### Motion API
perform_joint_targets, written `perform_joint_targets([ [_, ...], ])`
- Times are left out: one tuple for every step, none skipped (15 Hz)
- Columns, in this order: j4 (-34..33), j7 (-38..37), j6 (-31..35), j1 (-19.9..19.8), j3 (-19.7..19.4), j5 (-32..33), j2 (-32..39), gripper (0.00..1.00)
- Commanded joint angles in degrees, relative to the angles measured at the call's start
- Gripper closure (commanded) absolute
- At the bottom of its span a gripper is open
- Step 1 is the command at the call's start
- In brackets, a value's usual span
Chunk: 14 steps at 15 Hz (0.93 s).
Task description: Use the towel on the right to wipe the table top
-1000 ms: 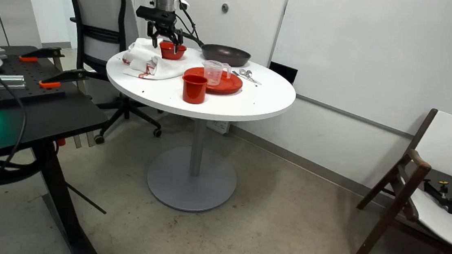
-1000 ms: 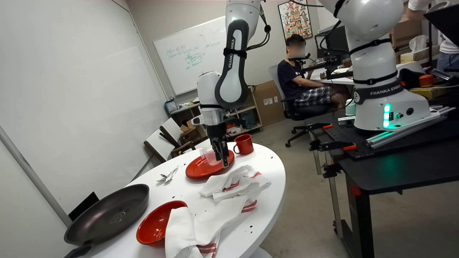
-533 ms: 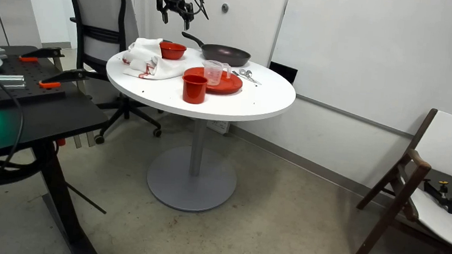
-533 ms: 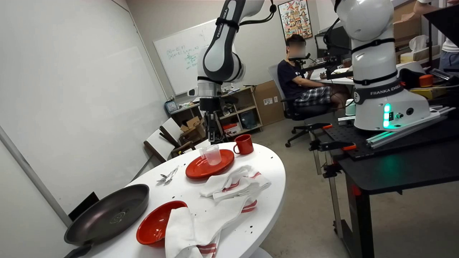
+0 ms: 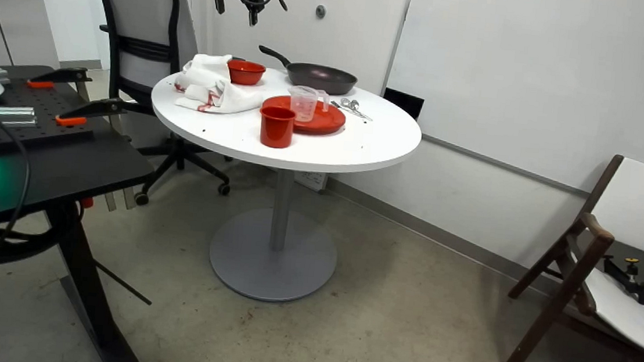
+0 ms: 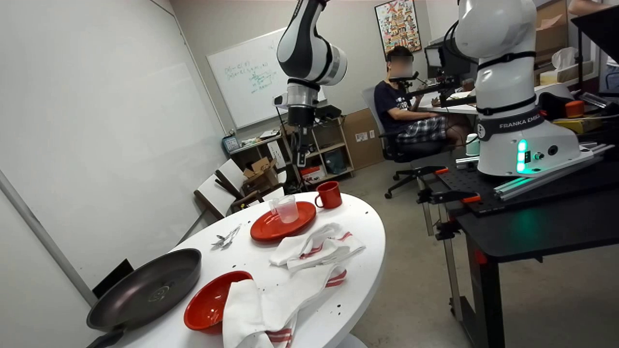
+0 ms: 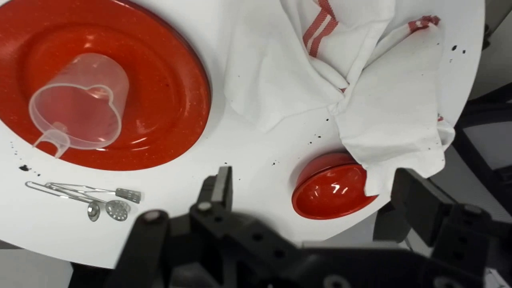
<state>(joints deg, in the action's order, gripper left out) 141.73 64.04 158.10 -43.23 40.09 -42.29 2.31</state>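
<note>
Where the round white flat table top (image 5: 330, 149) rests on its grey pedestal column (image 5: 281, 212), small dark specks (image 7: 24, 168) are scattered over the surface. In an exterior view, a black rectangular desk (image 5: 78, 165) is at the left, a brown-and-white wooden chair (image 5: 620, 309) at the right, and a white wall (image 5: 346, 37) behind. The crumpled red-striped white fabric towel (image 6: 285, 292) lies on the table top in two heaps; whether these are one cloth or two cannot be told. In an exterior view, its long axis goes from near left to far right: the near end lies over the rim of the glossy round red bowl (image 6: 208, 309), and the far part points to the right edge, nearer than the cylindrical red mug (image 6: 330, 195). The black two-finger gripper (image 5: 236, 16) hangs above, well apart from the towel, its fingers (image 7: 225, 188) spread wide.
</note>
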Motion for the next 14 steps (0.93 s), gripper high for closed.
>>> perform_joint_targets([
  [7.3,12.4,-7.6,-0.5,0.1,-14.0,-13.4,0.0],
  [2.8,6.5,-3.1,11.1,-11.3,-7.1,-4.6,0.0],
  [4.3,8.4,-4.0,11.1,-11.3,-8.8,-6.7,0.0],
  [5.5,8.8,-4.4,11.1,-11.3,-9.3,-8.4,0.0],
  [6.4,8.6,-4.5,11.1,-11.3,-9.2,-9.6,0.0],
  [6.8,8.4,-4.6,11.2,-11.3,-9.0,-10.2,0.0],
  [7.0,8.4,-4.6,11.2,-11.3,-9.0,-10.4,0.0],
  [7.0,8.4,-4.6,11.2,-11.3,-9.0,-10.5,0.0],
  [7.0,8.4,-4.6,11.2,-11.3,-9.0,-10.5,0.0],
  [7.0,8.4,-4.6,11.2,-11.3,-9.0,-10.5,0.0],
  [7.0,8.4,-4.6,11.2,-11.3,-9.0,-10.5,0.0],
  [7.0,8.4,-4.6,11.2,-11.3,-9.0,-10.5,0.0],
  [7.0,8.4,-4.6,11.2,-11.3,-9.0,-10.5,0.0],
  [7.0,8.4,-4.6,11.2,-11.3,-9.0,-10.5,0.0],
])
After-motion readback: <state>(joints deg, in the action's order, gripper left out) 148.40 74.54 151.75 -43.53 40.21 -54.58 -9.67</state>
